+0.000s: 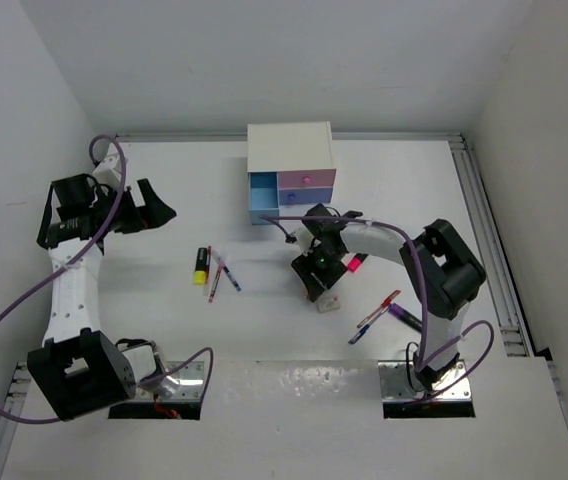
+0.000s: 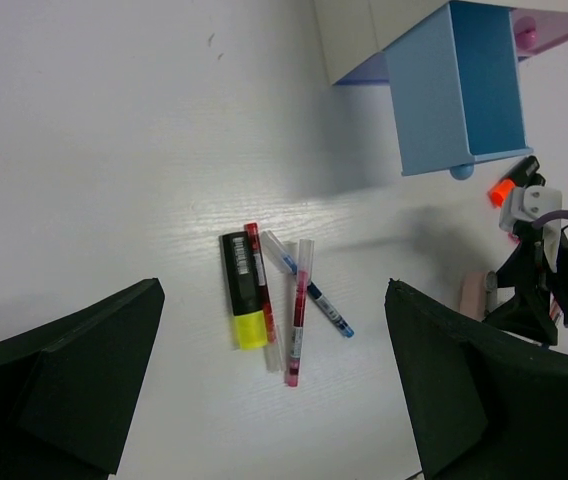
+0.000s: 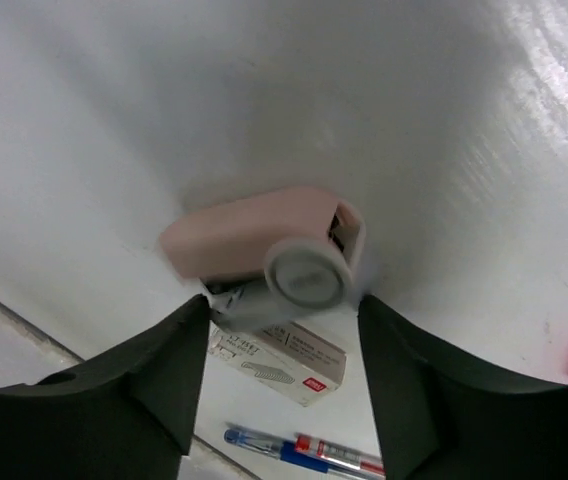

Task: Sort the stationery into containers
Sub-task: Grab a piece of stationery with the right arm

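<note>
1. The right gripper's (image 3: 284,300) dark fingers (image 3: 144,390) are flanking a blurred pinkish item (image 3: 254,235) with a grey wheel; I cannot tell whether they are pinching it
2. A small box (image 3: 284,357) is lying beside it, near a blue pen (image 3: 264,445) and a red pen (image 3: 339,455)
3. The left gripper (image 2: 274,290) is hanging spread wide above a yellow highlighter (image 2: 247,305) and thin pens (image 2: 297,310)
4. The light-blue drawer (image 2: 454,90) is standing pulled out of the white cabinet (image 1: 289,148)

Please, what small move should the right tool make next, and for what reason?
Probably lower a little and close. The right tool is open, its fingers standing on either side of the pale pink item with the grey wheel, not yet gripping it. A small box lies close beside it, so I would close slowly. The light-blue drawer is already pulled out.
</note>
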Available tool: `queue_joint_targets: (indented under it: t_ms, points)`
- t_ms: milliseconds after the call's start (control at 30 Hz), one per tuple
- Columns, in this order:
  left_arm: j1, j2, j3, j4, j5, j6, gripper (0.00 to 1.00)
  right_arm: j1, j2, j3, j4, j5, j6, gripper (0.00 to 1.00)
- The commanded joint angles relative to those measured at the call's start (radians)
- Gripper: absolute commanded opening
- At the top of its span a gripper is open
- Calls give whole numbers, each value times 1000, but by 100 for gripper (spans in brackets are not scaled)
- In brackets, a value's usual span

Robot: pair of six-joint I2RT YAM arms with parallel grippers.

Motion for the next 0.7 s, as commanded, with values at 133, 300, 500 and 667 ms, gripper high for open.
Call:
queue_joint_targets:
  t_ms: [133,300,500,667]
  points:
    - [38,-1,4,28,1,-9,99,8,10,-7,14,-11,56,44]
    - [50,-1,-4,35,18,-1,99,-12,-66,-57,74,-71,44,22]
    - [53,-90,-62,133,33,-11,97,-90,-115,-106,95,-94,21,2]
    - [52,-147,-100,184,76,4,97,-132,-189,-162,140,-141,18,0]
